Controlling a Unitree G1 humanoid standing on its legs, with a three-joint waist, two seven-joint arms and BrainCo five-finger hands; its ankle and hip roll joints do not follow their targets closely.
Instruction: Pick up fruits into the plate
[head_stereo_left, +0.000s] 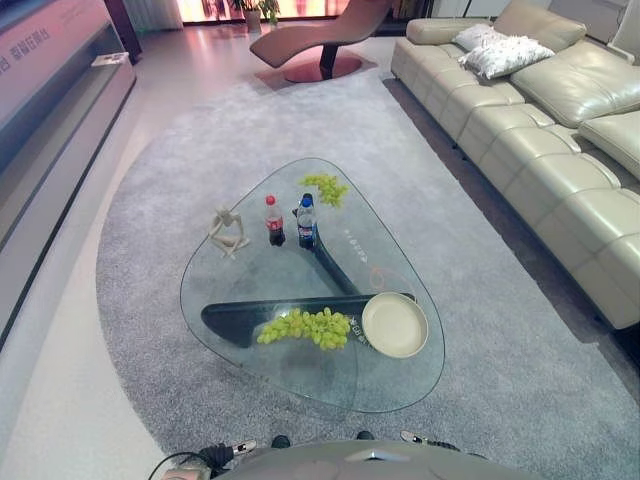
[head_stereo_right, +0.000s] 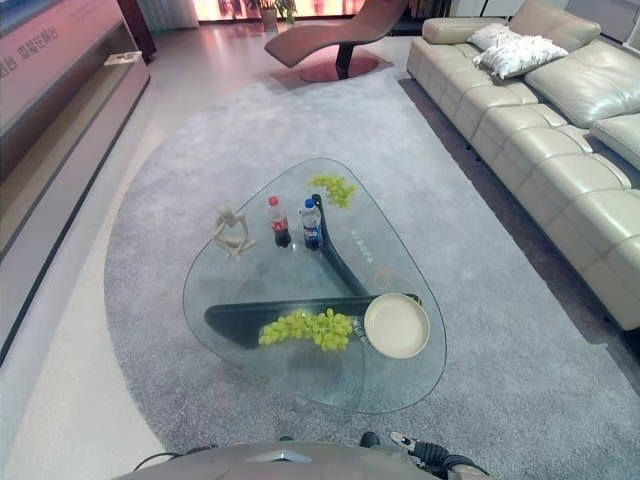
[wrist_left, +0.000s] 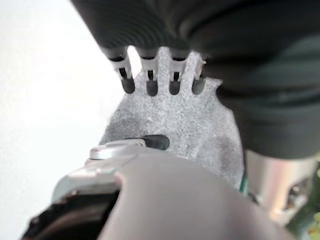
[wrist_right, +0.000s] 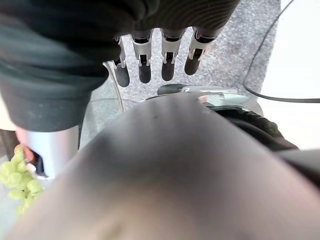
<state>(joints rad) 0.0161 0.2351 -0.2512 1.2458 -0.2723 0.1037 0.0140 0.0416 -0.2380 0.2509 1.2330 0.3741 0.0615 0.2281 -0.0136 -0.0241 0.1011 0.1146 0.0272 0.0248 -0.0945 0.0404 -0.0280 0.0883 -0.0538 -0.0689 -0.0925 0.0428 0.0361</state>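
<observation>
A big bunch of green grapes (head_stereo_left: 306, 327) lies on the near part of the glass coffee table (head_stereo_left: 260, 375), just left of an empty cream plate (head_stereo_left: 394, 324). A smaller bunch of green grapes (head_stereo_left: 326, 187) lies at the table's far end. My left hand (wrist_left: 150, 75) hangs low beside me with straight fingers and holds nothing. My right hand (wrist_right: 155, 65) hangs the same way, fingers straight and empty, with the near grapes (wrist_right: 15, 175) at the edge of its view. Both hands are short of the table's near edge.
A cola bottle (head_stereo_left: 273, 221), a blue-labelled bottle (head_stereo_left: 306, 222) and a small wooden figure (head_stereo_left: 228, 231) stand mid-table. A beige leather sofa (head_stereo_left: 540, 130) runs along the right, a lounge chair (head_stereo_left: 315, 40) stands far back, and a low cabinet (head_stereo_left: 50, 110) lines the left. Grey carpet (head_stereo_left: 480, 380) surrounds the table.
</observation>
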